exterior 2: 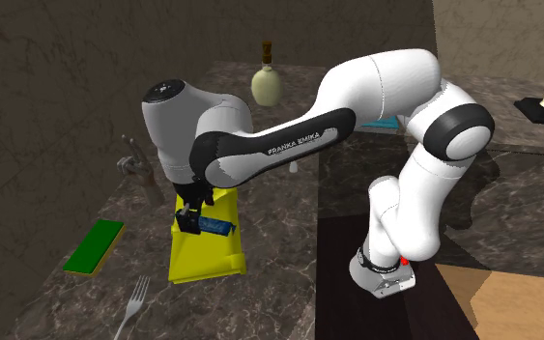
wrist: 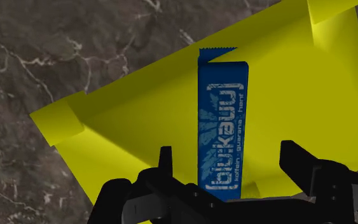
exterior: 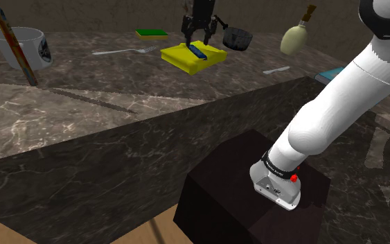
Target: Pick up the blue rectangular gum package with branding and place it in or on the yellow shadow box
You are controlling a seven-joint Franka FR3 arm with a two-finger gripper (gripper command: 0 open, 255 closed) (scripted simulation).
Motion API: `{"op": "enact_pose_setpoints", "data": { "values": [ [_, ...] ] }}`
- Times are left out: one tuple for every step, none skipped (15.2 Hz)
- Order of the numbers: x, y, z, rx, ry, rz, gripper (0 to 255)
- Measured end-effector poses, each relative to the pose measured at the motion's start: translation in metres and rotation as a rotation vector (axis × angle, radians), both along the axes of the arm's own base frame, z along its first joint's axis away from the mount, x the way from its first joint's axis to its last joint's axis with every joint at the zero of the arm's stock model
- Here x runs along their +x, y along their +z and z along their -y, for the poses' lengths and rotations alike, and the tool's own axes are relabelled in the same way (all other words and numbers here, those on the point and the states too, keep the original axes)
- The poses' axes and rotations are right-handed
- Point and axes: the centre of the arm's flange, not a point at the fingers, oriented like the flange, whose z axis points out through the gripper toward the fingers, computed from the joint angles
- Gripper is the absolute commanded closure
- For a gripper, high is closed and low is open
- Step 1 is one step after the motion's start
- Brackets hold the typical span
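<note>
White arm [exterior: 339,97] reaches out — pincer [wrist: 229,159] faces down, fingers [wrist: 301,168] apart.

Pretty dim lighting all round. The surface [exterior: 68,104] is dark marble with pale veins and it bends round a corner (same stone down its front face). The wall [exterior 2: 47,87] behind looks like a browner take on that stone. The floor [exterior 2: 526,309] is light tan, wood-looking.
</note>
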Motion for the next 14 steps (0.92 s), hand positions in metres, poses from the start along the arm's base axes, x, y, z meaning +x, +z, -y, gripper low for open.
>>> {"op": "enact_pose_setpoints", "data": {
  "values": [
    [0.0, 0.0, 0.0, 0.0, 0.0, 0.0, 0],
    [0.0, 0.0, 0.0, 0.0, 0.0, 0.0, 0],
    [0.0, 0.0, 0.0, 0.0, 0.0, 0.0, 0],
    [-0.001, 0.006, 0.0, 0.0, 0.0, 0.0, 0],
    [0.0, 0.016, -0.001, 0.0, 0.0, 0.001, 0],
    [0.002, 0.025, 0.0, 0.0, 0.0, 0.001, 0],
    [0.001, 0.039, 0.001, 0.0, 0.0, 0.001, 0],
    [0.001, 0.044, 0.001, 0.0, 0.0, 0.002, 0],
    [0.001, 0.047, 0.0, 0.0, 0.0, 0.001, 0],
    [0.001, 0.049, -0.001, 0.0, 0.0, 0.001, 0],
    [0.0, 0.049, -0.001, 0.0, 0.0, 0.0, 0],
    [0.0, 0.05, -0.001, 0.0, 0.0, 0.0, 0],
    [0.0, 0.05, -0.001, 0.0, 0.0, 0.0, 0],
    [0.0, 0.05, -0.001, 0.0, 0.0, 0.0, 0]
  ]
}}
